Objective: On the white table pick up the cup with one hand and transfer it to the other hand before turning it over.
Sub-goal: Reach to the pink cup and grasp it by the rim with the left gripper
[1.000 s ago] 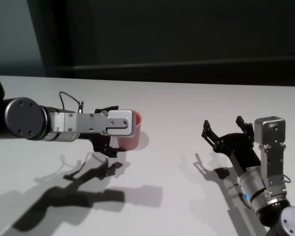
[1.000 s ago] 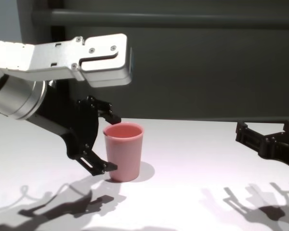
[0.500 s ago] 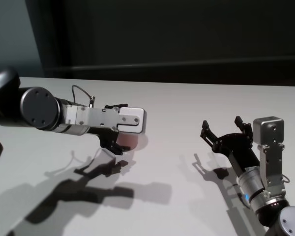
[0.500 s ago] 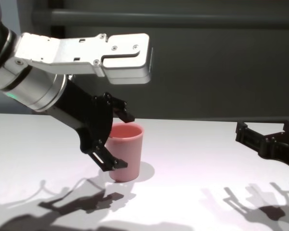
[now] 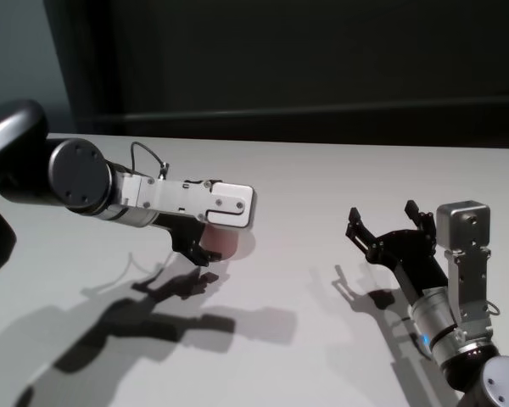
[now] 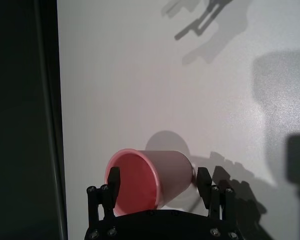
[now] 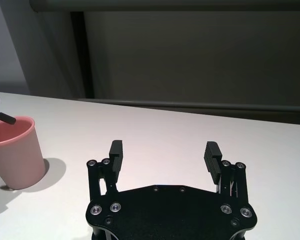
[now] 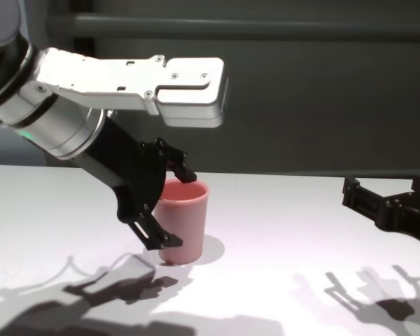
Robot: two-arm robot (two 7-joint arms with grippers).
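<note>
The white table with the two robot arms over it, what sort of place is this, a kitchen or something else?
Probably a robot test bench, not a kitchen. The plain matte white table carries only one pink plastic cup, upright between the fingers of the open left gripper. The open right gripper hangs apart, before a bare dark wall.

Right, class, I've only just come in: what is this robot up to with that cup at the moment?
The robot's left tool is open, with its fingers standing on either side of the pink cup; it has not closed on the cup. The cup stands upright, mouth up, on the white table. The right tool waits open above the table well off to the right, holding nothing. So the pick-up is just about to happen, and the handover and turning over are not yet done.
</note>
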